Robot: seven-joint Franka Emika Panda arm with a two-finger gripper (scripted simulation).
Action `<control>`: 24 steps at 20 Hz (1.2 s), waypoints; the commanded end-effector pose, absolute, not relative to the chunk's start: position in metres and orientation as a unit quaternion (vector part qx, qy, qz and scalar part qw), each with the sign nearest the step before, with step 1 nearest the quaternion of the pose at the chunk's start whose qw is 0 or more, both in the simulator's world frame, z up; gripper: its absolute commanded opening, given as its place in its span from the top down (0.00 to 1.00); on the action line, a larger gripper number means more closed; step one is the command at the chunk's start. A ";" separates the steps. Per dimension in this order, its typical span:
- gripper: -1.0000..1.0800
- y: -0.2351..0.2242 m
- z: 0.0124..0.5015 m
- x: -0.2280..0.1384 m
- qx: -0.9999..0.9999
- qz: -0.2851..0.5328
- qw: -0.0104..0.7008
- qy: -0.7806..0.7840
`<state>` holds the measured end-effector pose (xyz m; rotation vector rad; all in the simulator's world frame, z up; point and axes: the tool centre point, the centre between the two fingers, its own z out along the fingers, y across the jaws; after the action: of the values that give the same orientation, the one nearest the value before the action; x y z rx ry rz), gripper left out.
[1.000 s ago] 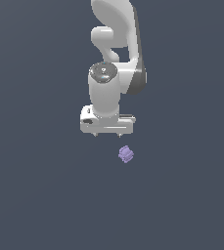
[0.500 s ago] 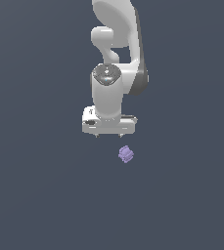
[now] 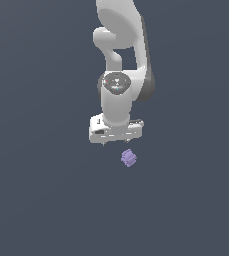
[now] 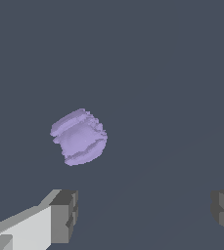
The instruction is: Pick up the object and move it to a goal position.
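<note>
My gripper [image 3: 117, 141] hung near the centre of the exterior view, fingers spread wide and holding nothing. In the wrist view one fingertip [image 4: 64, 216] showed at the lower left and the other at the lower right edge, with bare floor between them. The object [image 3: 128, 158], a small lavender, ridged lump, lay just below my gripper in the exterior view and a little toward that view's right, apart from it and untouched. In the wrist view the object [image 4: 79, 136] sat left of centre, above the lower-left fingertip rather than in the middle of the gap between the two.

That offset was what worried me. As I judged it, if I had dropped straight down from there, one finger could have landed on the lump or clipped its edge and knocked it aside instead of straddling it. The piece was tiny against my hand and its surface was lumpy, so a squeeze on a ridge rather than a flatter flank could have let it twist or squirt out. How high I stood above the floor I could not tell from either view, so closing too early, above the piece, was a further risk. I saw no goal marker in either picture.
</note>
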<state>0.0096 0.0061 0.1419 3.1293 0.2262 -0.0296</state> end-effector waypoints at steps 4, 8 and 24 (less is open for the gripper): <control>0.04 0.025 0.127 0.016 0.988 -0.007 0.003 0.155; 0.04 0.040 0.115 0.021 0.975 -0.005 0.002 0.220; 0.04 0.068 0.093 0.029 0.943 0.000 0.000 0.333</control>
<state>0.0283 0.0680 0.0934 2.9648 1.0393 -0.0011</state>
